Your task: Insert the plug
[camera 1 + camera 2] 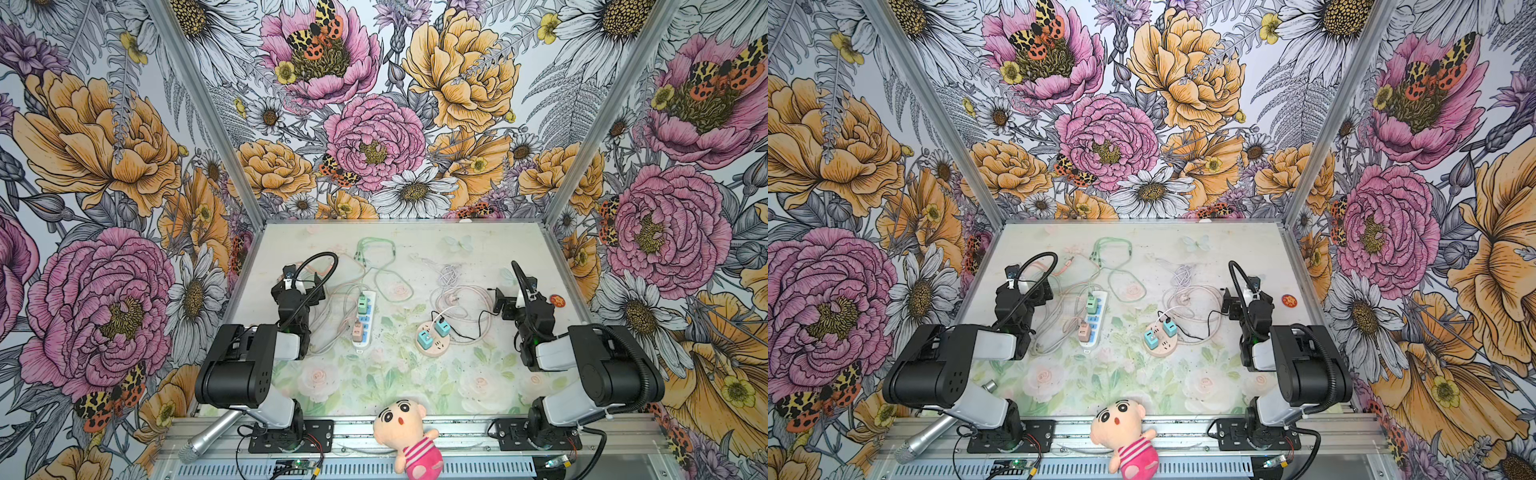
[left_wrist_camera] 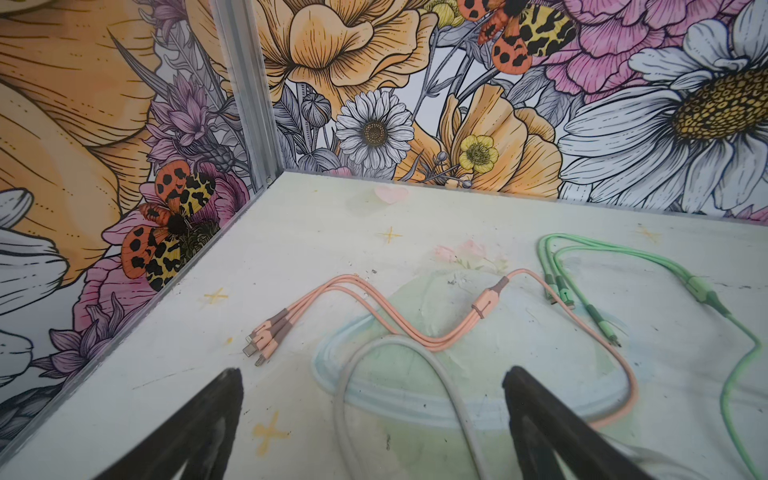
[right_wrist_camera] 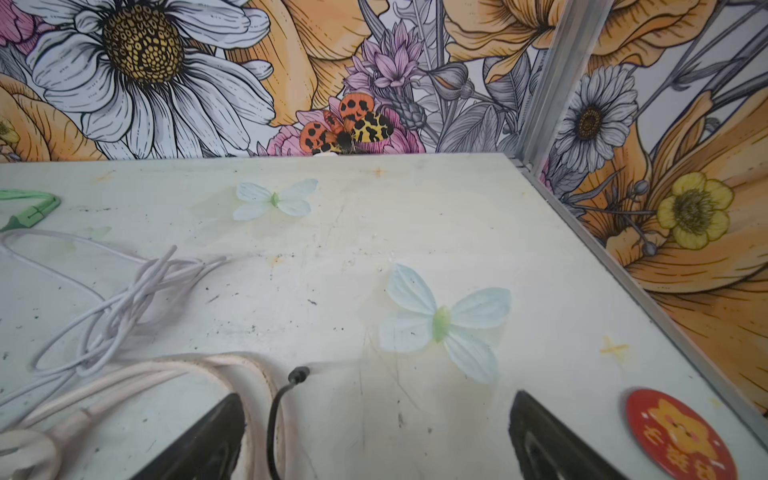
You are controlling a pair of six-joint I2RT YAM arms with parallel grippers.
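Observation:
A white power strip lies left of centre with a green plug and a pink plug seated in it. A round beige socket right of centre holds two teal plugs. My left gripper stands open left of the strip, over a loop of grey cable, holding nothing. My right gripper is open right of the round socket. The loose end of a black cable lies between its fingers, untouched.
Pink and green multi-head cables lie at the back, and a coiled white cable behind the round socket. A red disc sits near the right wall. A plush doll and a microphone rest on the front rail.

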